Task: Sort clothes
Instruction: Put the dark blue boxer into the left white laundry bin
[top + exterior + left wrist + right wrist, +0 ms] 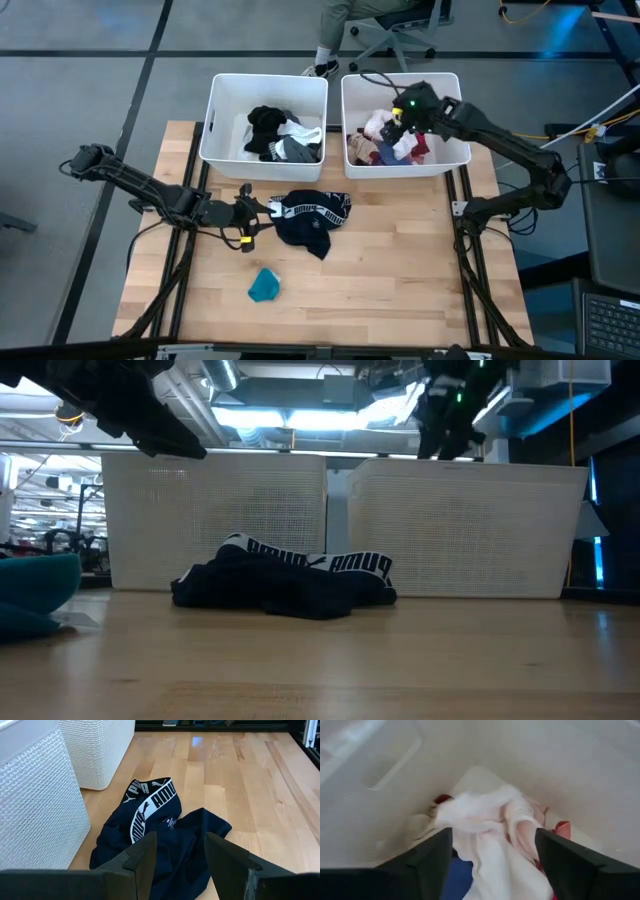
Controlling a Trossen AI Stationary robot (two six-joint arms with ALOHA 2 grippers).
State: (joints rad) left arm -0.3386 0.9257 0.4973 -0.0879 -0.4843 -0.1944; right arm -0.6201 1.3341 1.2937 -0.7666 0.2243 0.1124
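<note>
Navy garment (pixel 312 216): crumpled on the surface just in front of the bins; soft, light, limp.
Hold: likely a bunched fold or the white waistband.
Left pincer (pixel 176 851): jaws apart, empty, just beside it.
Right pincer (pixel 492 851): spread wide over pale clothes (pixel 485 822) in right bin (pixel 455 158), gripping nothing.

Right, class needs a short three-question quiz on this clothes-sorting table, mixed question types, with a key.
1. True or false: the navy garment with white band lies inside a bin.
2. Which bin is the right gripper above? A) left bin B) right bin
3. Fill in: the left gripper, fingers apart, points at the ____ garment.

Key: 1 false, it lies on the table; 2 B; 3 navy.
</note>
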